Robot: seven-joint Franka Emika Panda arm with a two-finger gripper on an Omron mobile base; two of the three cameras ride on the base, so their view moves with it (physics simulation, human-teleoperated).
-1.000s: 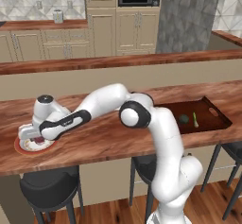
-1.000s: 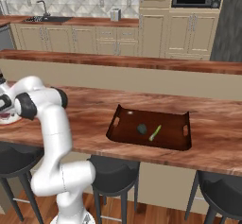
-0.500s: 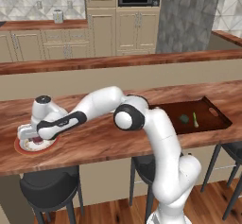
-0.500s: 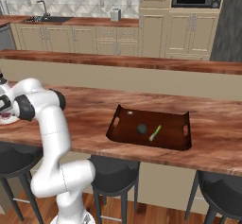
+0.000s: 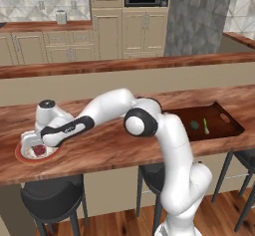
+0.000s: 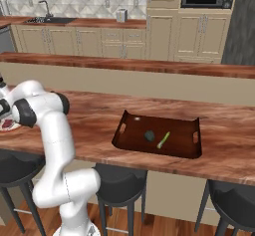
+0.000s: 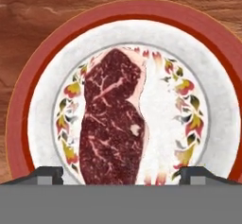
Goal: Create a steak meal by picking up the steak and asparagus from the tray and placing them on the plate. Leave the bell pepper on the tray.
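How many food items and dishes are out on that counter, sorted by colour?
Red-brown: 1, the steak
Green: 2, the asparagus and the bell pepper
Orange-rimmed white: 1, the plate
Dark brown: 1, the tray
Total: 5

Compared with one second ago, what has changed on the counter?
The end effector opened and let go of the steak, which lies on the plate. The asparagus and the bell pepper stayed on the tray.
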